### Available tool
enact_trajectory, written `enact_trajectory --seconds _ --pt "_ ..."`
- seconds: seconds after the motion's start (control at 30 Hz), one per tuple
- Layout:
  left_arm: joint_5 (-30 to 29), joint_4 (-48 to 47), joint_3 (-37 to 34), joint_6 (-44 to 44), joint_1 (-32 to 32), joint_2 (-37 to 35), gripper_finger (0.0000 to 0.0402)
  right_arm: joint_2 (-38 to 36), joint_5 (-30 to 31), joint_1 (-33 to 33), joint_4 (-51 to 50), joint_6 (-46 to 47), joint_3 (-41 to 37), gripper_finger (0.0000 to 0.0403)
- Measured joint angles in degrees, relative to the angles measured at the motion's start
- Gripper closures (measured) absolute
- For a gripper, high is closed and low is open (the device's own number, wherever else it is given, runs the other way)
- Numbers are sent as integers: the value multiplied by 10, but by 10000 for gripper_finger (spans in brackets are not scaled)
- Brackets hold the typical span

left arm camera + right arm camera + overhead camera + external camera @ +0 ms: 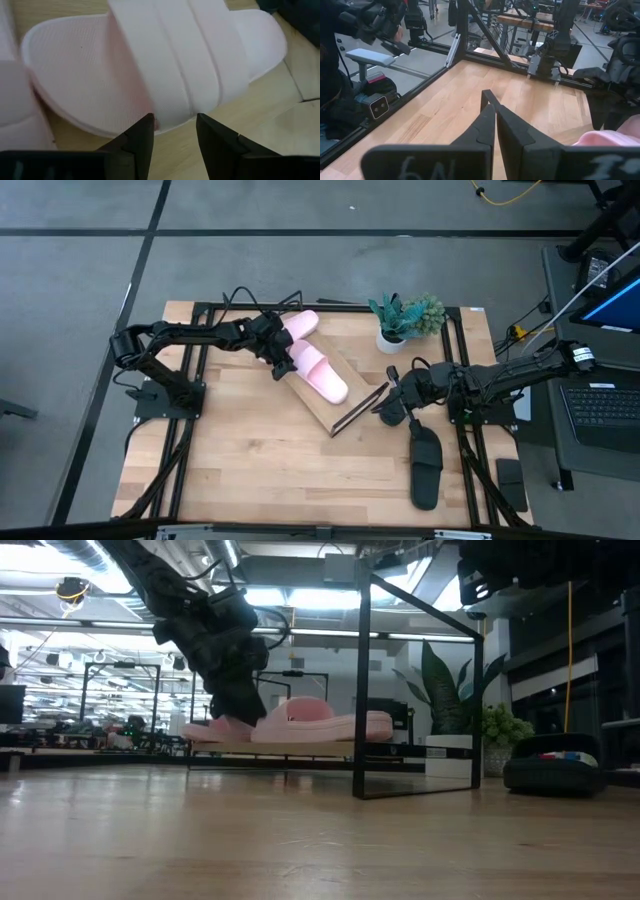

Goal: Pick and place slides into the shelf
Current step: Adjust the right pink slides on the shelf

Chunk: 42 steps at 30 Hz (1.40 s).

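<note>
Two pale pink slides lie side by side on the slanted wooden shelf [326,408]: one [322,373] lower down, the other [301,327] toward the far edge. My left gripper [274,352] is open at the shelf's left side. In the left wrist view its fingertips [175,122] stand at the side edge of the lower pink slide [165,60], just below the strap. My right gripper [386,408] is shut, holds nothing, and hovers by the shelf's right corner. One black slide [425,466] lies flat on the table near the right edge. The second black slide is out of view. My left gripper is open, with its fingertips [148,125] level at the pink slide's sole edge [170,124] under the strap. I cannot tell whether they touch it. The slide lies flat on the shelf board.
A small potted plant [405,320] stands on the far side of the table behind the shelf. The black wire frame [361,690] rises around the shelf. Bare tabletop [260,470] stretches toward the near edge. A laptop [605,402] sits off the table to the right.
</note>
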Motion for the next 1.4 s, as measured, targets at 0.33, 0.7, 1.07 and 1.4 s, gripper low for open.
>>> enact_trajectory --seconds 0.33,0.7,1.07,1.4 --pt "13 25 -1 1 0 0 262 0 0 0 0 0 0 382" --pt "13 26 -1 2 0 0 286 0 0 0 0 0 0 382" --pt "15 29 -1 0 0 -1 394 0 0 0 0 0 0 382" --pt "13 24 -1 -2 0 -25 400 0 0 0 0 0 0 382"
